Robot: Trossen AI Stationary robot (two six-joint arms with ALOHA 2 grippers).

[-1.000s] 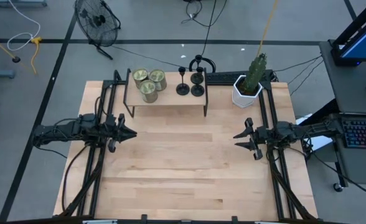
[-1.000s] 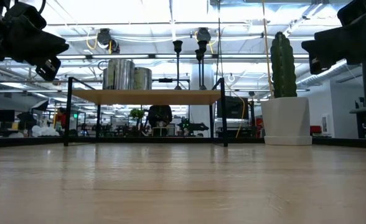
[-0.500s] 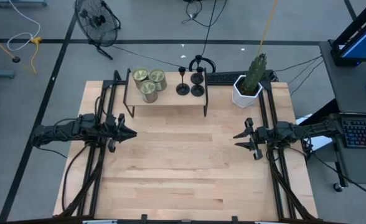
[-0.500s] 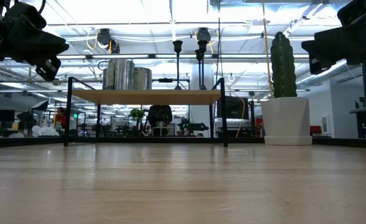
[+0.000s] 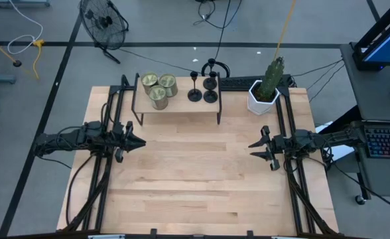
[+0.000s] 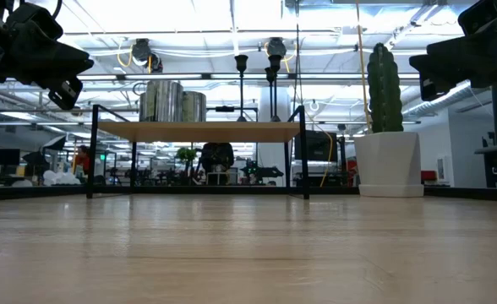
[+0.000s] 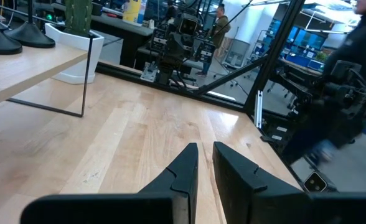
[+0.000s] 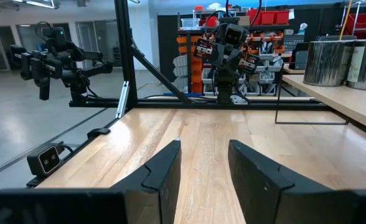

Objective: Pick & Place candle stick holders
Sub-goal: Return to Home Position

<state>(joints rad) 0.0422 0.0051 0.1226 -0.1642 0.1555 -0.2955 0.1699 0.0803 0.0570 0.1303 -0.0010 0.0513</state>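
**All three candle stick holders (image 5: 210, 97) on the far shelf (image 5: 182, 107), both arms hanging at mid-table**

Nearest the front edge: the pale wooden table (image 5: 195, 192), laid in planks in the high view and filling the foreground in the low view.

At mid-table, on the left side: left gripper (image 5: 140, 142), held above the wood and aimed inward toward the centre, with fingers (image 7: 182, 171) drawn almost together. Only a thin slit between them, clenched on nothing.

Opposite, on the right side at the same depth: right gripper (image 5: 252, 151), likewise above the surface and aimed inward, well apart from its counterpart. Partly open at the fingertips, released, grasping nothing.

Farther back, along the far edge and left of centre: the shelf, a wooden board on thin black legs. On its left part, three metal tins (image 5: 158, 97) bunched close together. On its right part, the holders, matte black, upright on round bases with thin stems. Two side by side toward the board's near edge, the third behind the right-hand one. Close together; touching or not, cannot tell.

Near the shelf's right end, at the table's far right corner: a cactus (image 5: 272, 74) standing in a white pot (image 5: 258, 101).

Beyond the table: a fan (image 5: 102, 23) on the grey floor at the far left, and a keyboard (image 5: 387, 143) off to the right.
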